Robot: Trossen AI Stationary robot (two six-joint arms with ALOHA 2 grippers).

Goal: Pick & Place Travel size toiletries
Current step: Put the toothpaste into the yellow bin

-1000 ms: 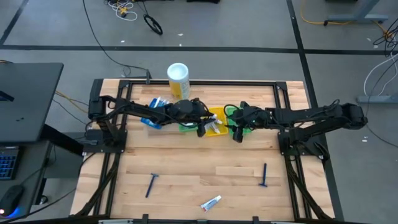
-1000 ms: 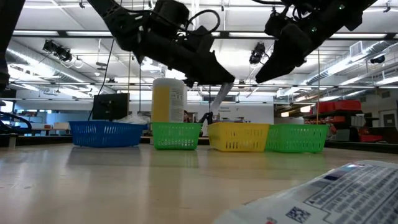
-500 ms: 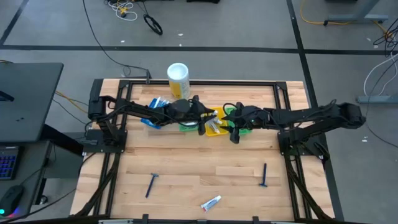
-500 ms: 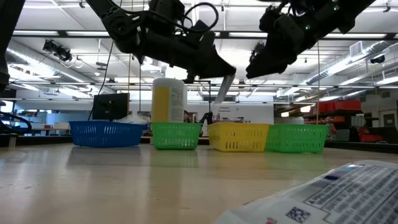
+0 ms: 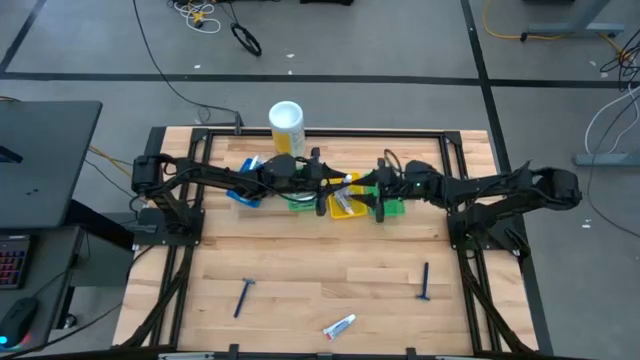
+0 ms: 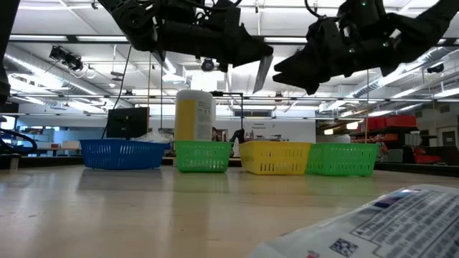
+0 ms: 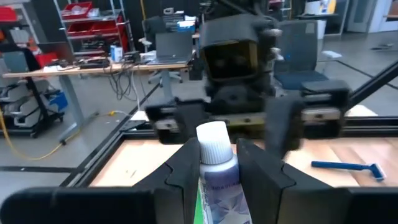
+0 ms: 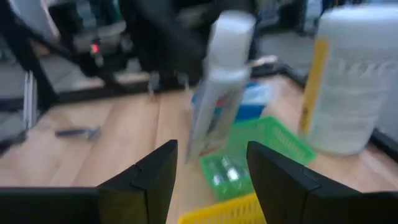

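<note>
Two razors [image 5: 244, 296] [image 5: 424, 281], seemingly one tube [image 5: 339, 325], lie apart.

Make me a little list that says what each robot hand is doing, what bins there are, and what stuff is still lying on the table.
left gripper: shut on a small tube with a white cap, held up above the bins
right gripper: open, facing that tube
bins: blue bin, green bin, yellow bin, second green bin, in one row
canister: upright behind the bins
on the table: two razors, one toothpaste tube
</note>
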